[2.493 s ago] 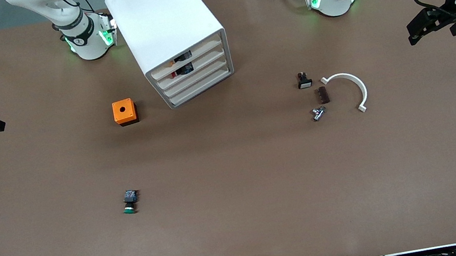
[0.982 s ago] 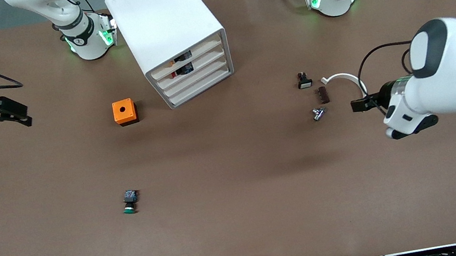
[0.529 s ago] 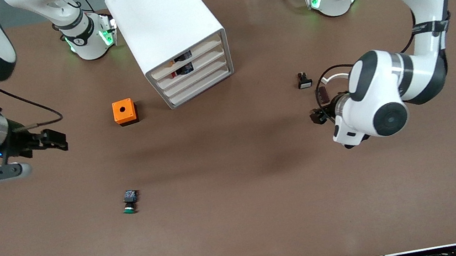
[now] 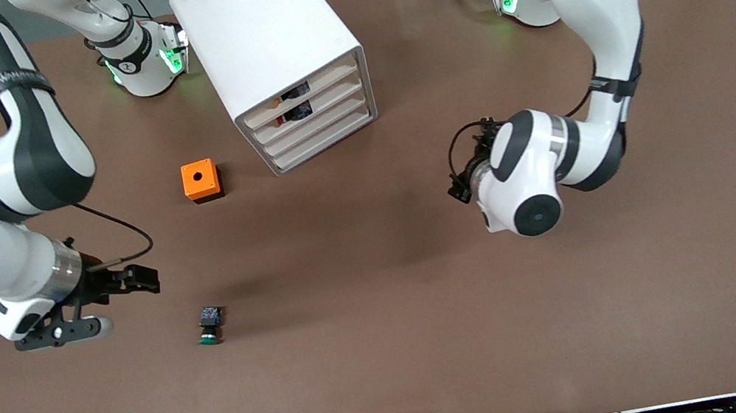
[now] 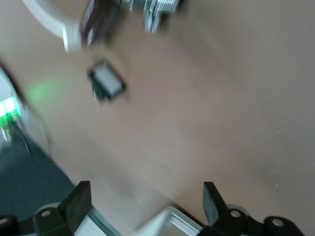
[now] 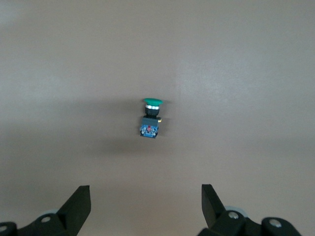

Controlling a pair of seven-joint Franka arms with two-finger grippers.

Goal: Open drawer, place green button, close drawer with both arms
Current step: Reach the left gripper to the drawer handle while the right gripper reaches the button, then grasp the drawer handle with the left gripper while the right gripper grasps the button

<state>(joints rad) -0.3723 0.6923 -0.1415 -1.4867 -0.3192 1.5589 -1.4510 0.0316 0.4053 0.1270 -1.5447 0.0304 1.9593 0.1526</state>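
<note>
The button [image 4: 208,326], green cap and black body with a blue bit, lies on its side on the brown table, nearer the camera than the orange box. It also shows in the right wrist view [image 6: 151,118]. My right gripper [image 4: 145,280] is open and empty, up in the air beside the button toward the right arm's end [image 6: 145,188]. The white four-drawer cabinet [image 4: 270,43] stands near the right arm's base. The drawer [image 4: 319,126], third from the top, is shut. My left gripper [image 4: 460,185] is open and empty over bare table between the cabinet and the small parts [image 5: 145,187].
An orange box with a hole [image 4: 201,180] stands beside the cabinet. In the left wrist view there are a white-faced black switch [image 5: 106,84], a white arc piece [image 5: 47,19], a brown piece [image 5: 98,17] and a metal part [image 5: 157,6]. The left arm hides them in the front view.
Both arms have swung in from the table's ends. The right gripper has come close to the button. The left gripper has passed over the small parts toward the cabinet.
</note>
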